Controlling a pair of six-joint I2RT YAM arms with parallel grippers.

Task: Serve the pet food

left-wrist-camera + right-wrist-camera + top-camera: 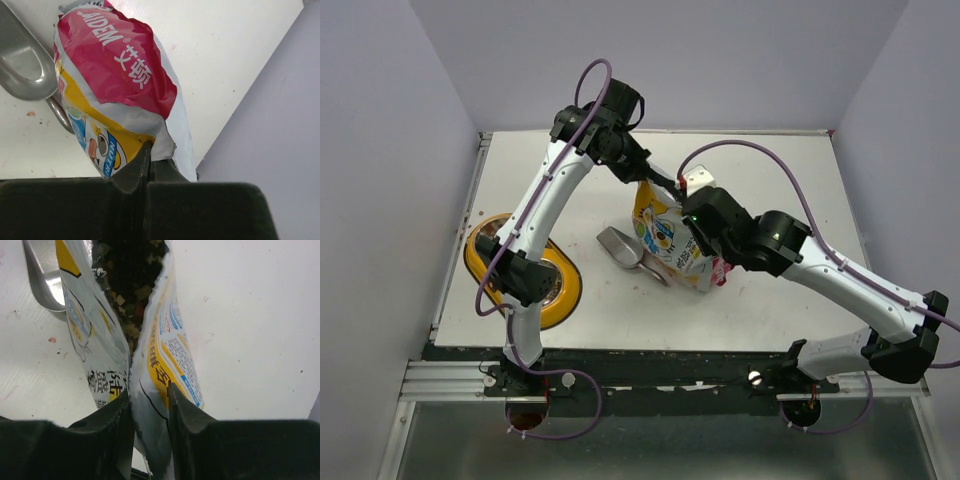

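Nearest you, left: yellow oval double-bowl feeder (472,262) on white surface (770,180). Next, right claw (149,390): fingers straddle torn lip of yellow-white cartoon-printed bag with red end (665,232); whether clamped, you cannot tell. Small brown kibble pellets (131,285) lie inside open bag. Silver metal scoop (618,243) just beside bag's left side. Farthest: left claw (148,150) closed, pinching bag's edge.

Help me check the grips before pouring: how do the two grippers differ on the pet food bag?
The left gripper is pinched fully shut on a thin corner of the pet food bag; the right gripper has its fingers apart, a thicker fold between them. The right sits at the torn mouth, kibble visible; the left's view shows none. The left holds the bag; whether the right is clamped on it, you cannot tell.
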